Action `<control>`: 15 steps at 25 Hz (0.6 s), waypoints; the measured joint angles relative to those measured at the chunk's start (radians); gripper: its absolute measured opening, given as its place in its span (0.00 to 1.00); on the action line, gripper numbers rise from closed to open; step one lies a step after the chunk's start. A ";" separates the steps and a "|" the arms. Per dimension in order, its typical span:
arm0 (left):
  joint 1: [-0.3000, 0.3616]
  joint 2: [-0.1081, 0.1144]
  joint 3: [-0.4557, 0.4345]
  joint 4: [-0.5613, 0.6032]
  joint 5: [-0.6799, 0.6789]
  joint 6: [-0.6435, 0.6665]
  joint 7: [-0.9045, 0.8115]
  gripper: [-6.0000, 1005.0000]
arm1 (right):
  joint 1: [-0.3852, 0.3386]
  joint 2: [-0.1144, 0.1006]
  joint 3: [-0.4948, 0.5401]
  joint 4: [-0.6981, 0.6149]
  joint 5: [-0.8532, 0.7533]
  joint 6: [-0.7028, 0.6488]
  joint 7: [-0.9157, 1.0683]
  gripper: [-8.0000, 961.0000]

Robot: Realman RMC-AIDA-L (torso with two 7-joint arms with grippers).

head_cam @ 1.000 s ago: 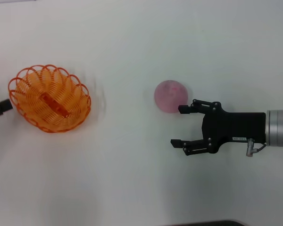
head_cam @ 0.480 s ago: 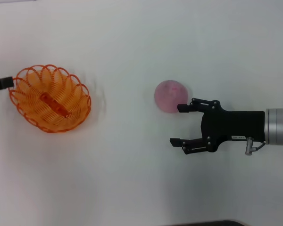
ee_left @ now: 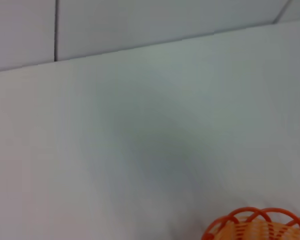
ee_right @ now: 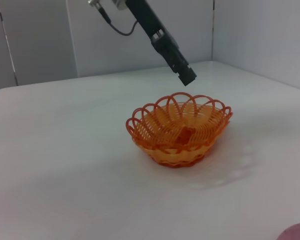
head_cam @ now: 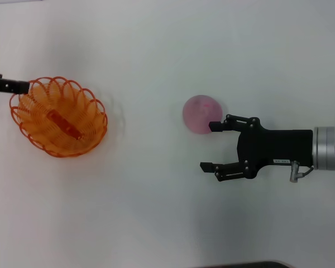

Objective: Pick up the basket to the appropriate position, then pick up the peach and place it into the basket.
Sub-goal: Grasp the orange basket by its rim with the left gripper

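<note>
Head view: the oval orange basket (head_cam: 58, 116) sits on the white table (head_cam: 156, 212) at nine o'clock, its long axis and base strip running from ten to four o'clock. The left gripper (head_cam: 14, 87) reaches its rim at ten o'clock; whether it is spread or pinched cannot be told. The peach (head_cam: 201, 114) rests near centre, well apart from the basket, with the right gripper (head_cam: 210, 146) spread wide, its upper finger at the fruit's four o'clock side. Left wrist view: only the basket's scalloped rim (ee_left: 255, 226) shows, open table beyond. Right wrist view: the left gripper (ee_right: 186, 77) hangs just above the basket's (ee_right: 179, 129) far rim; the peach's edge (ee_right: 296, 232) peeks in.
</note>
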 joint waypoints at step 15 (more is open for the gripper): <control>-0.177 0.001 0.141 -0.058 0.247 0.002 -0.054 0.78 | 0.014 0.000 0.001 0.002 0.000 0.003 0.000 0.98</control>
